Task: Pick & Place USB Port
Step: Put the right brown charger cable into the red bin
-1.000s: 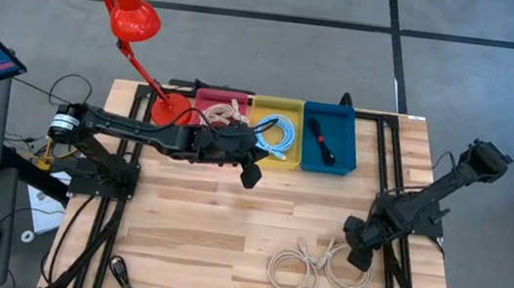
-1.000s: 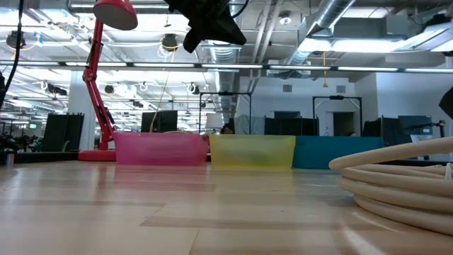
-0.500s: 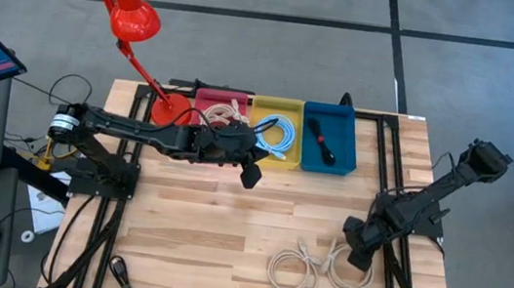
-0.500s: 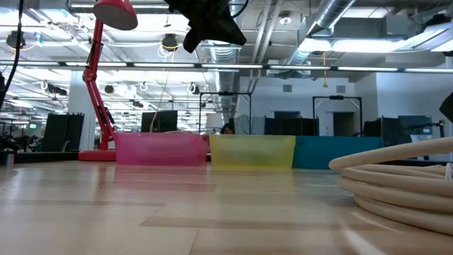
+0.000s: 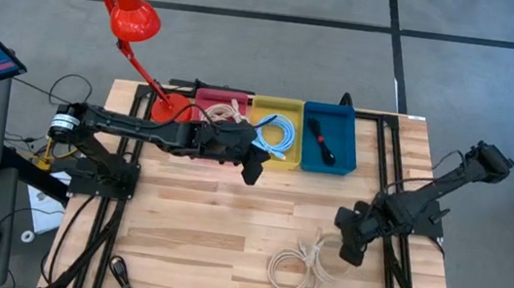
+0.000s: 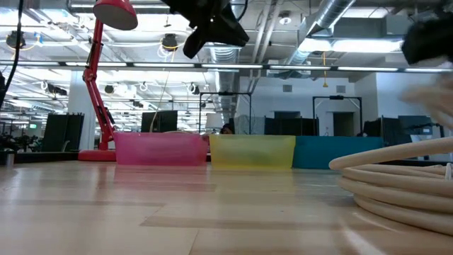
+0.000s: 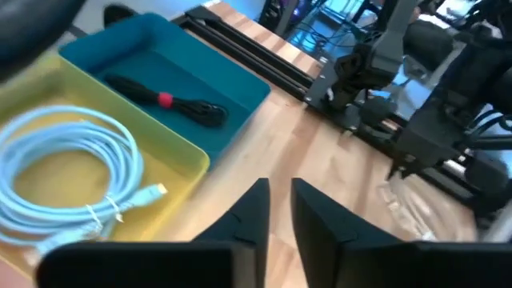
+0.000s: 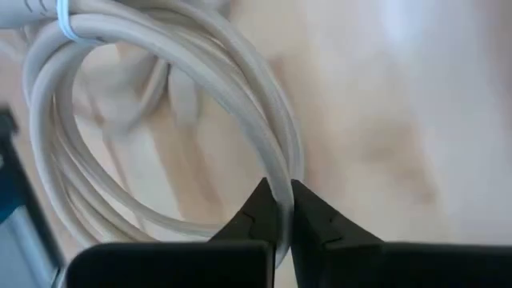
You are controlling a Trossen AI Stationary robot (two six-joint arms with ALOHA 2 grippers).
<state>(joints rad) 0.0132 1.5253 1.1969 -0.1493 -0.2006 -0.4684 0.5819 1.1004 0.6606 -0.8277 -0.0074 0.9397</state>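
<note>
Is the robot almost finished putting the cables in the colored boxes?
Partly. A blue cable lies in the yellow bin, a black cable in the blue bin, and a beige one in the pink bin. The right claw is shut on a white cable coil; another coil waits on the table. The left claw hovers empty.

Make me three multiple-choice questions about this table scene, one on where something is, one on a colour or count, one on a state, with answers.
1. Where does the blue cable lie?
A. pink bin
B. yellow bin
C. bare table

2. How many bins stand in the row?
A. three
B. two
C. five

3. What is the right pincer doing?
A. hanging open
B. shut on the beige cable
C. holding the lamp

Answers:
B, it is coiled inside the yellow bin.
A, pink, yellow and blue.
B, the right wrist view shows the beige cable pinched between its fingers.
</note>
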